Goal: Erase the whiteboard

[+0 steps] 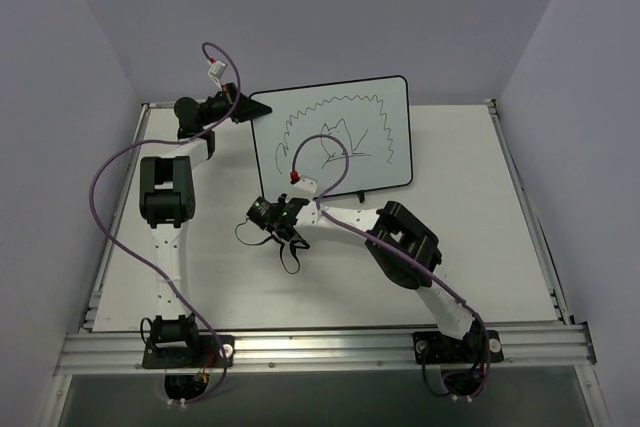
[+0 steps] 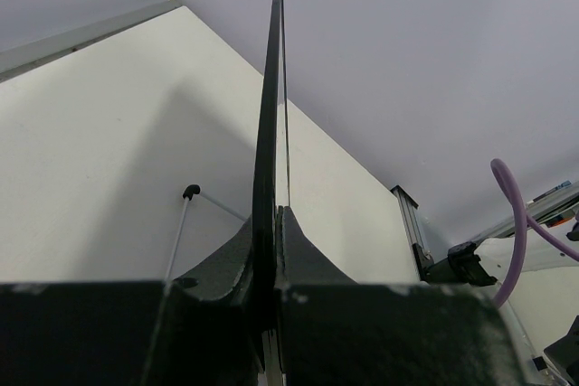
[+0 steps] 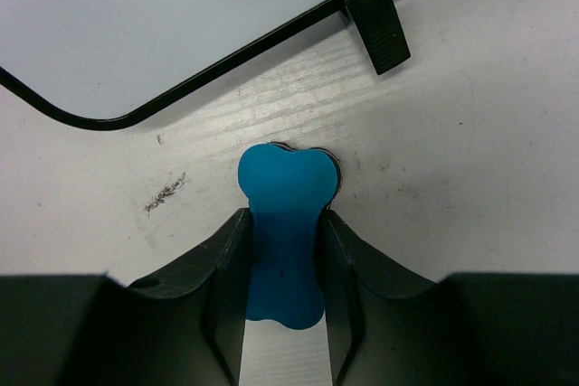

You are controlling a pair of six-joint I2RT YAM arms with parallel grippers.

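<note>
The whiteboard (image 1: 335,137) stands upright at the back of the table, covered with black marker scribbles. My left gripper (image 1: 238,105) is shut on its upper left corner; in the left wrist view the board's thin black edge (image 2: 269,115) runs up between the closed fingers. My right gripper (image 1: 272,215) is low over the table in front of the board's lower left corner. In the right wrist view it is shut on the narrow waist of the blue bone-shaped eraser (image 3: 285,214), which lies on the table near the board's bottom frame (image 3: 208,83) and one black foot (image 3: 376,24).
A thin wire stand leg (image 2: 185,214) props the board from behind. Grey walls close in the table at the back and sides. A metal rail (image 1: 320,345) runs along the near edge. Purple cables (image 1: 110,182) loop off both arms.
</note>
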